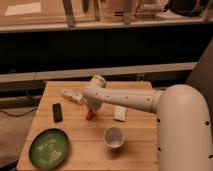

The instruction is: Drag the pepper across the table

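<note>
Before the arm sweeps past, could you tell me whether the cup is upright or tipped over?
Upright: the cup shows its round open mouth facing up, standing on the table. The gripper is apart from it, down at the pepper.

The arm is a smooth cream-white tube, thick and rounded at the near shoulder, tapering toward a bulbous wrist joint. Small dark dots — screws or recesses — run along its shell. The gripper [91, 109], equally pale, hangs beneath the wrist above the table's middle.

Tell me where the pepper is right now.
The pepper is mid-table, held in the gripper, between the black block to its left and the cup lower right.
</note>
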{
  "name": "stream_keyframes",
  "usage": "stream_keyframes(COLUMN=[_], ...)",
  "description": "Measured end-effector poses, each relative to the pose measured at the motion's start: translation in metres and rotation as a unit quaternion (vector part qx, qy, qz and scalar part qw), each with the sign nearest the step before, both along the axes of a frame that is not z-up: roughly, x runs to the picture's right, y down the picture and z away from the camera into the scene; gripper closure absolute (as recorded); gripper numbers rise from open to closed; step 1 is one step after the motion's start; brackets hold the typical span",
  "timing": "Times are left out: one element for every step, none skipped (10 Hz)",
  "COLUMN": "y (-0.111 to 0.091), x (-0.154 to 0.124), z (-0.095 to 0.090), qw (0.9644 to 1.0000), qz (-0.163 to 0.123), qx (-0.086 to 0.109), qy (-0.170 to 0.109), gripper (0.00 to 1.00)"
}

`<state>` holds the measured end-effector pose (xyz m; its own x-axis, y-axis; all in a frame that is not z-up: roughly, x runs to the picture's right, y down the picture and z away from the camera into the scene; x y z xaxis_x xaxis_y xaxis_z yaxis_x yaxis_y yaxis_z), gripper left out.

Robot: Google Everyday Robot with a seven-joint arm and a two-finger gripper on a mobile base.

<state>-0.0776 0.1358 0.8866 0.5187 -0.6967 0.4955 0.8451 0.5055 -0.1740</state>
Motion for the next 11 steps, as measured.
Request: stream_keyframes(y=[-0.0006, 0.0001, 0.0003, 0.0005, 0.0006, 0.0011, 0.0008, 0.0012, 0.002, 0.0025, 0.0021], x=[-0.0002, -0.0007, -0.001, -0.0011, -0.0021, -0.0028, -0.0032, -0.0034, -0.0041, -0.0046, -0.0051], z=[-0.001, -0.0014, -0.0019, -0.0025, -0.0034, -0.0039, -0.0044, -0.0048, -0.0054, -0.0058, -0.0063], qw=[1.0, 1.0, 1.0, 1.0, 1.0, 1.0, 1.0, 1.0, 1.0, 1.0, 1.0], qz=[-0.001, -0.002, -0.003, -0.003, -0.004, -0.005, -0.005, -0.006, -0.006, -0.007, -0.008], qx=[0.001, 0.0, 0.0, 0.0, 0.0, -0.001, -0.001, -0.001, -0.002, -0.002, -0.002], qy=[0.0, -0.001, -0.001, -0.001, -0.002, -0.002, -0.003, -0.003, -0.004, -0.004, -0.005], gripper=[0.98, 0.98, 0.98, 0.98, 0.98, 0.98, 0.98, 0.98, 0.98, 0.98, 0.98])
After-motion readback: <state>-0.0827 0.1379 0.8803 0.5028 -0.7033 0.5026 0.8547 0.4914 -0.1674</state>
